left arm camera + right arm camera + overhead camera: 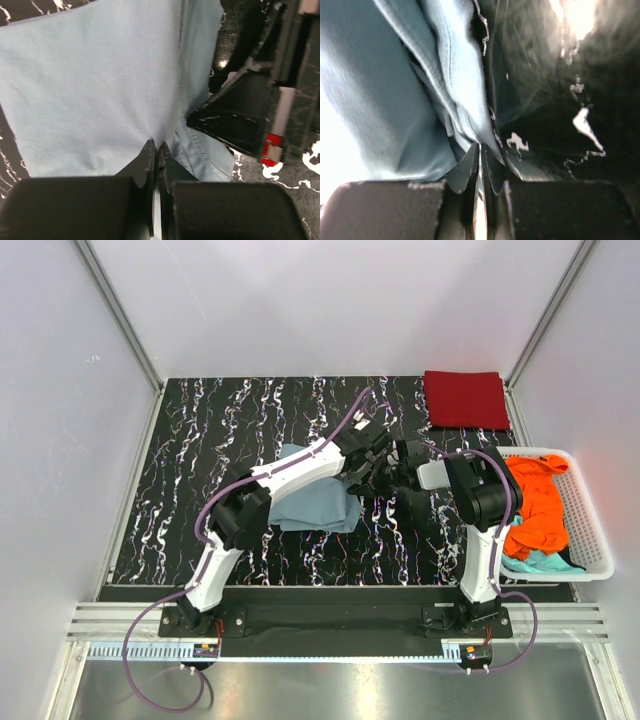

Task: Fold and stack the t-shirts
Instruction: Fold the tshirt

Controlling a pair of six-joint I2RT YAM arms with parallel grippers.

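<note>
The grey-blue t-shirt (318, 506) lies partly folded at the middle of the black marbled table (200, 460). My left gripper (368, 448) is shut on its cloth (95, 85), which pinches up between the jaws. My right gripper (392, 462) is shut on a bunched edge of the same shirt (385, 100). Both grippers meet at the shirt's right side. The dark red t-shirt (465, 398) lies folded at the far right corner. The orange t-shirt (535, 505) and the teal t-shirt (535, 561) are crumpled in the basket.
A white slatted basket (592, 530) stands at the table's right edge, beside the right arm. White walls with metal frame posts enclose the table on three sides. The right arm's black body (280, 75) shows close by in the left wrist view.
</note>
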